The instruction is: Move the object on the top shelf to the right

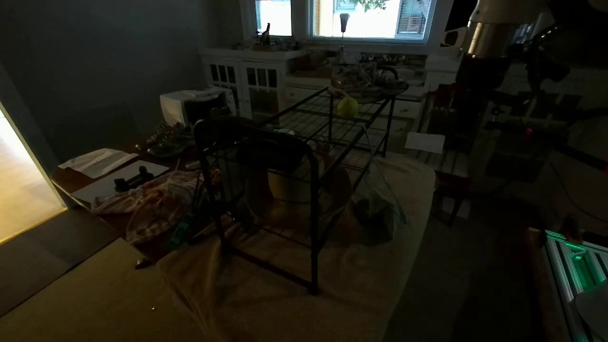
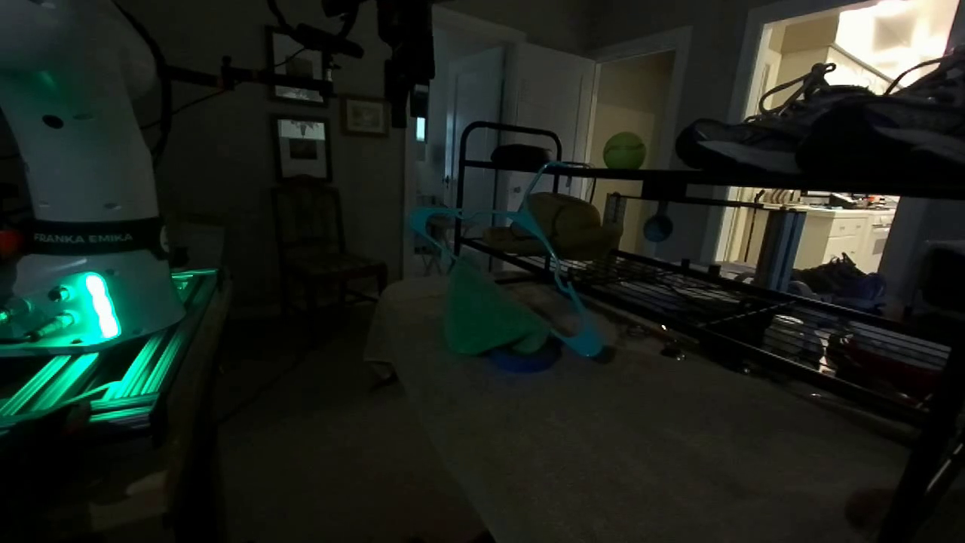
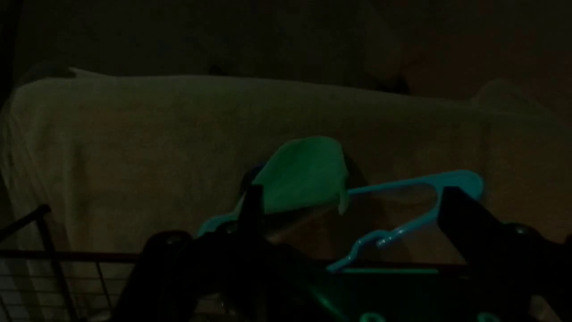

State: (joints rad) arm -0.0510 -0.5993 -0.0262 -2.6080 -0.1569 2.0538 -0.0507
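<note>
The black wire rack's top shelf (image 1: 304, 121) shows in both exterior views, edge-on in one. A black, soft-looking object (image 2: 520, 156) lies at its looped-rail end, dark in an exterior view (image 1: 270, 152). A yellow-green tennis ball (image 2: 624, 151) and a pair of shoes (image 2: 822, 136) are toward the shelf's other end. My gripper (image 2: 407, 109) hangs pointing down, above and beside the looped-rail end. In the wrist view the gripper (image 3: 353, 190) has its fingers wide apart with nothing held. A dark shape with green glints fills the bottom of that view; it is the gripper's own body.
A blue hanger (image 2: 539, 226) hooks on the shelf's near rail and shows between the fingers (image 3: 411, 181). A green cloth (image 2: 490, 317) is below it. A tan hat (image 2: 565, 219) is on the lower tier. A table with a cloth cover (image 1: 356, 285) bears the rack.
</note>
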